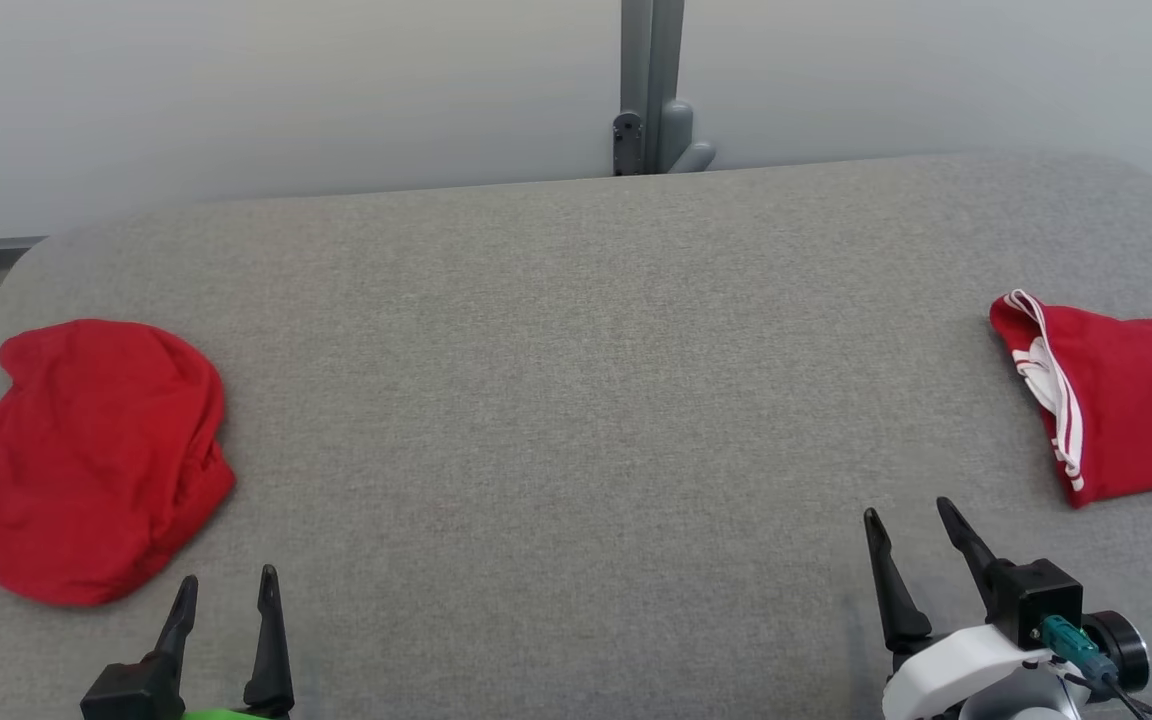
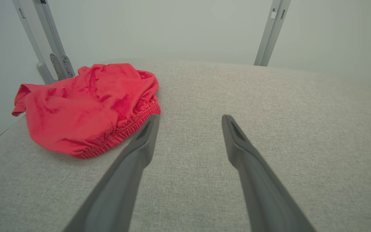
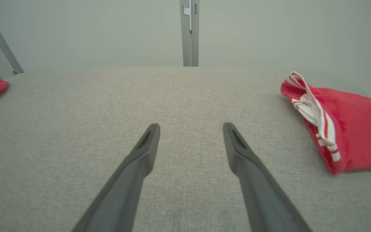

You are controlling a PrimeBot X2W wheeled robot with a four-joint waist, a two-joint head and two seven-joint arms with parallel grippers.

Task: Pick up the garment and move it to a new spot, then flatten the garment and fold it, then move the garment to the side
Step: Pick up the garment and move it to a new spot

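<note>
Garment [image 1: 86, 460], crumpled red, lies just ahead-left of the empty, wide-open left pincer [image 1: 228, 577], apparently overhanging the table [image 1: 576, 350] edge, so a shallow pinch could drag it off; right pincer [image 1: 908, 510] likewise open, empty.

striped garment [image 1: 1126, 410]: runs off the right edge of the head view, so we cannot see its far end; the right wrist view cuts it too.
plain red garment [image 1: 96, 460]: we lose its left lobe at the picture's left edge.
left gripper [image 1: 228, 578]: body cut by the bottom edge.
grey post [image 1: 651, 80]: top cropped; we lose its foot behind the table [image 1: 576, 350].
</note>
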